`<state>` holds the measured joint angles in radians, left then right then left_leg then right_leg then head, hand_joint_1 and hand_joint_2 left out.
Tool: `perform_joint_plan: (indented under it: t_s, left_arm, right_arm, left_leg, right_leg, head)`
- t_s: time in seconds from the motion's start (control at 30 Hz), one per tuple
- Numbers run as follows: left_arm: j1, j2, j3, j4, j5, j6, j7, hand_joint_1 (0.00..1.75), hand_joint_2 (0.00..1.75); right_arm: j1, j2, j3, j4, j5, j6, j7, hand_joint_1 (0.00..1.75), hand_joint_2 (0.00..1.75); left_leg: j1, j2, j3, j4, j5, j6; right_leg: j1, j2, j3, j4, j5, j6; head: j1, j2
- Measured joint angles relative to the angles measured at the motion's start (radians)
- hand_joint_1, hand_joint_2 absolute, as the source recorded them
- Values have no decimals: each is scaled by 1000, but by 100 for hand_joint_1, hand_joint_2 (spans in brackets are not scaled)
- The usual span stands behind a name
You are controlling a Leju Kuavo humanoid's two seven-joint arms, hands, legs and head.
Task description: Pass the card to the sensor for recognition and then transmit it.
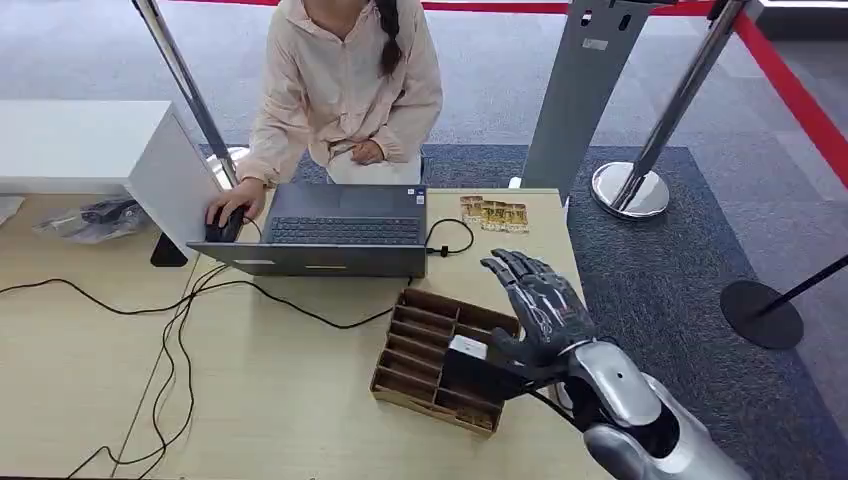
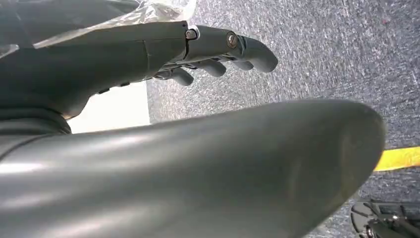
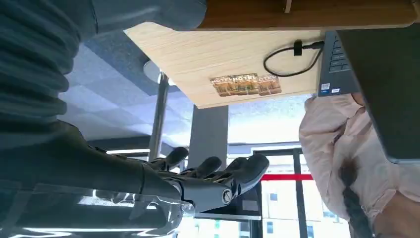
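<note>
The right robot hand [image 1: 540,305] hovers with fingers spread, holding nothing. The cards [image 1: 494,213] lie on the worktop [image 1: 300,400] just beyond it. Reach forward, lower, and pinch one card only.

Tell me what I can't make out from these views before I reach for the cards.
- Print on the cards: too small in the head view; the right wrist view reads "HOTEL" and nothing more.
- Part of the right side of the slotted cardboard tray: covered by the right hand and a dark block at it.
- Left hand: its palm side is turned away, in the left wrist view.
</note>
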<state>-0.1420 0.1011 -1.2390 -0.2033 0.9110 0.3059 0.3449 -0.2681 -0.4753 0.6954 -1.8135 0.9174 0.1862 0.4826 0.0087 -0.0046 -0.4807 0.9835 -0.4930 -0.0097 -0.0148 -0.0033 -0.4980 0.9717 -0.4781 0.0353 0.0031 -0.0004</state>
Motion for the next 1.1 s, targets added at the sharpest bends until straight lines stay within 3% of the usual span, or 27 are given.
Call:
perform_joint_plan:
  t_s: [0.2, 0.43, 1.1]
  left_arm:
    - [0, 0, 0, 0, -1, 5, 0, 0, 0]
    - [0, 0, 0, 0, -12, 4, -1, 0, 0]
    - [-1, 2, 0, 0, -14, 5, -1, 0, 0]
  right_arm:
    - [0, 1, 2, 0, -5, 9, -6, 28, 175]
    - [-11, -1, 22, 1, -162, 166, 18, 23, 175]
    - [-19, -5, 78, 43, -174, 142, 27, 21, 175]
  left_leg:
    - [0, 0, 0, 0, 0, 0]
    - [0, 0, 0, 0, 0, 0]
    - [0, 0, 0, 0, 0, 0]
  right_leg:
    - [0, 0, 0, 0, 0, 0]
    - [0, 0, 0, 0, 0, 0]
    - [0, 0, 0, 0, 0, 0]
  head:
    - [0, 0]
    - [0, 0]
    - [0, 0]
